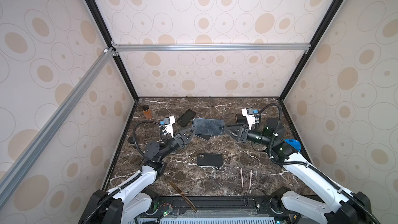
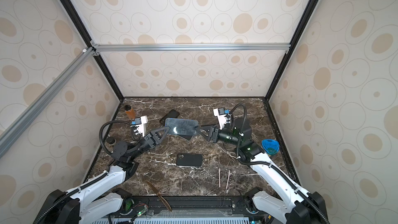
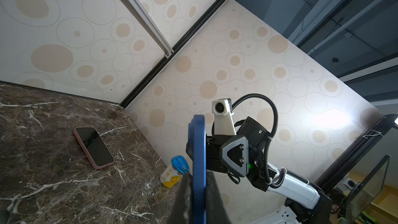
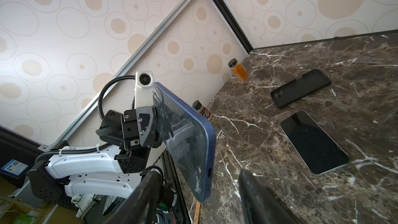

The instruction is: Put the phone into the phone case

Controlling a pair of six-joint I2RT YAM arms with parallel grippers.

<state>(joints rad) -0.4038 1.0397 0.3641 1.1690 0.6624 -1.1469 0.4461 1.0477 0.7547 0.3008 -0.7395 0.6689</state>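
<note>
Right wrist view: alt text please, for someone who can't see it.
The left tool clamps a blue phone, holding it above the marble table, its near end inside the open right tool. On the table lie a dark-screened phone and a black phone case.

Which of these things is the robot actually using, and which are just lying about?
In use: blue phone, left tool gripping it, right tool, perhaps the black case.
Lying about: orange bottle, knife, tongs, blue-lidded cup, pink phone.
</note>
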